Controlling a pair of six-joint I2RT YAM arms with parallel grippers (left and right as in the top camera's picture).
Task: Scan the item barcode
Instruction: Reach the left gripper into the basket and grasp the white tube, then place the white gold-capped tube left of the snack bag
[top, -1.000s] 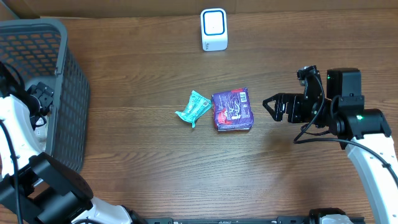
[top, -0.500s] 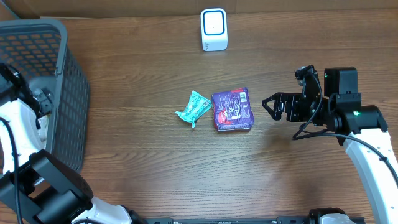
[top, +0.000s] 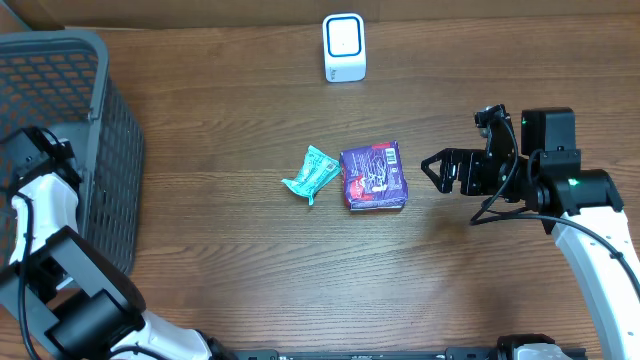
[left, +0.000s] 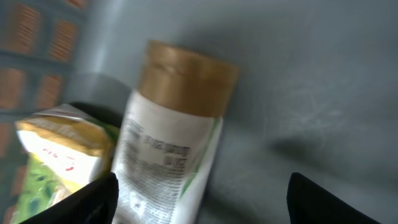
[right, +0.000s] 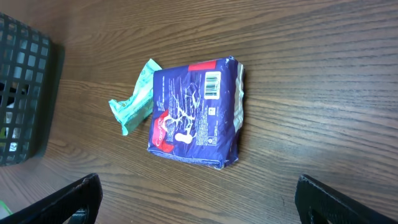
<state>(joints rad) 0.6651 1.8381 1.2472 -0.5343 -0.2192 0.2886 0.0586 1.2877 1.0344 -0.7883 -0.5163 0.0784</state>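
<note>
Starting from the wooden bench (top: 250, 280): a dark mesh basket (top: 110, 150) stands far left of the purple plastic packet (top: 374, 175). The left claw (left: 199, 202) is inside it, jaws apart around a white tan-capped bottle (left: 168, 155). The right claw (top: 428, 172) gapes just right of the packet, much the nearer. The packet's barcode (right: 212, 85) faces up.
</note>
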